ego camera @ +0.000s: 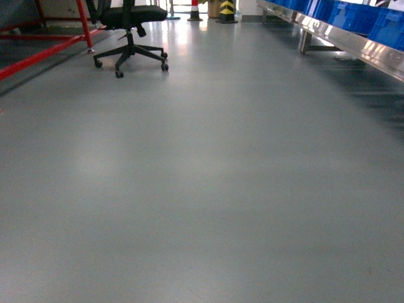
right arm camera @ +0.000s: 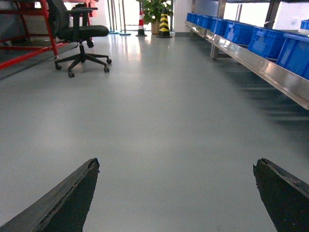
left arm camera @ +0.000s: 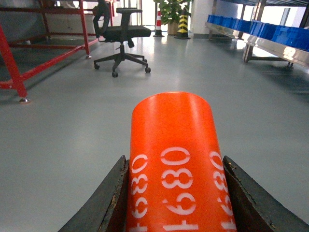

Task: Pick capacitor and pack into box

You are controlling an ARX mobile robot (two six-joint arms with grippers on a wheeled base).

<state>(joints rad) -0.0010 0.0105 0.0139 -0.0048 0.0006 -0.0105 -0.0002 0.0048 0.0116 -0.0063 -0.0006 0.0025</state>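
The left tool (left arm camera: pixel 174 193) pinches the capacitor (left arm camera: pixel 176 164), an orange cylinder printed with white "4680" figures, its dark fingers (left arm camera: pixel 104 200) pressed against both sides. The cylinder's long axis runs straight out from the tool, from the bottom of the left wrist frame toward its centre, domed end pointing away. The right tool (right arm camera: pixel 176 193) is spread wide with nothing between its fingers (right arm camera: pixel 63 203), which sit at the lower left and lower right corners of its frame.

The box does not show in any view, so which way it lies from the held capacitor cannot be told; my judgement is that the robot must first bring it into sight, the left arm being the one to deliver.

No worktop shows, only a glossy grey floor (ego camera: pixel 202 202). An office chair (ego camera: pixel 129 31) and red frame (ego camera: pixel 38 53) stand upper left, blue bins (right arm camera: pixel 265 41) on a steel rack (ego camera: pixel 353 45) upper right, striped bollards (ego camera: pixel 227 9) far back.
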